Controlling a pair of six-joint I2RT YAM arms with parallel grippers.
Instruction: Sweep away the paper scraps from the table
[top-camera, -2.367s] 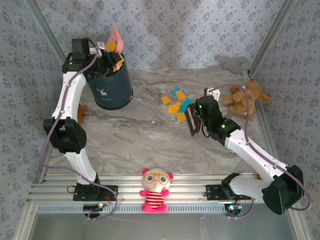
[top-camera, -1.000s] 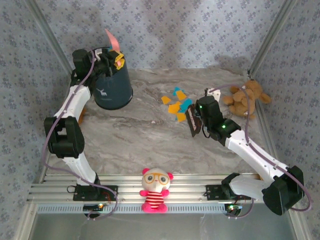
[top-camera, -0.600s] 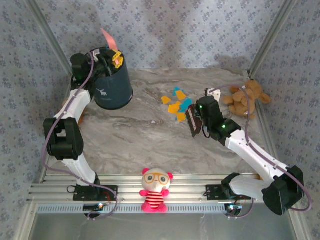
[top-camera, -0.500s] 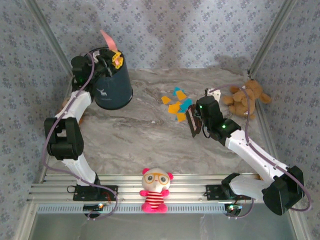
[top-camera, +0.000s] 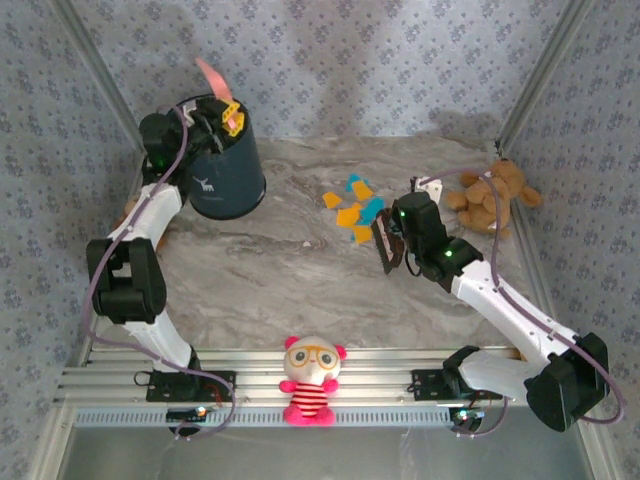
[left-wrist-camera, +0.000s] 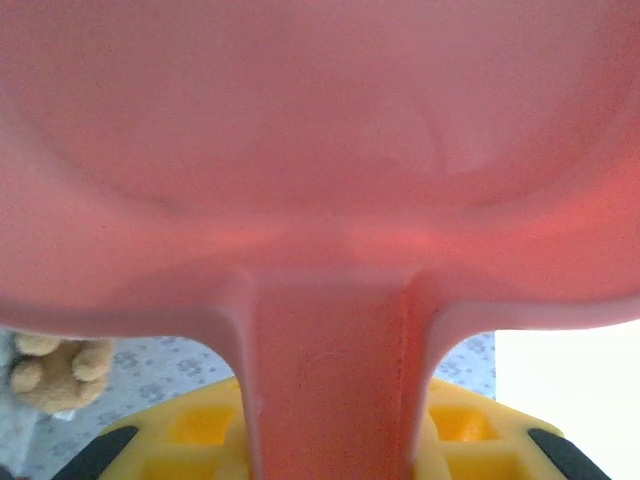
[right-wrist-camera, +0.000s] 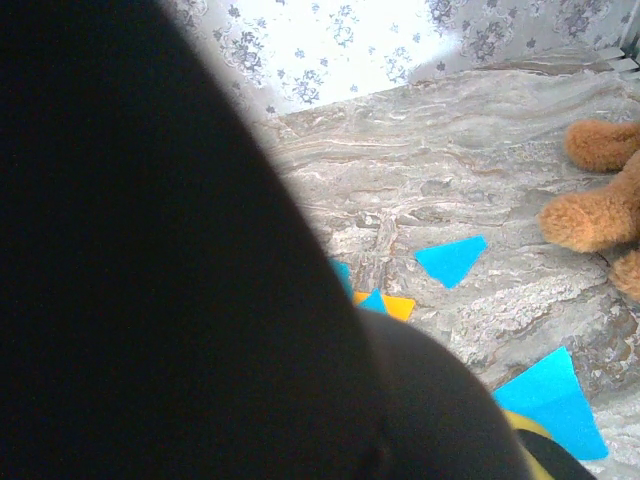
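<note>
Marbled table (top-camera: 280, 275) — your scraps (top-camera: 355, 210) sit clustered right of centre, just beside your right gripper (top-camera: 388, 250), clenched on a dark brush (top-camera: 380, 238); left gripper (top-camera: 232, 118) grasps the dustpan (left-wrist-camera: 320, 150) above the bin (top-camera: 225, 175).

My left arm (top-camera: 150, 215) has turned at the wrist since the first frame. Its wrist, which sat high behind the bin (top-camera: 225, 175), is now lower. The dustpan (top-camera: 211, 76) has tipped with it. It stood point-up over the bin's rim before; now it slants up and left as a thin pink sliver, its handle clamped in the left gripper (top-camera: 232, 118) above the bin's mouth.
</note>
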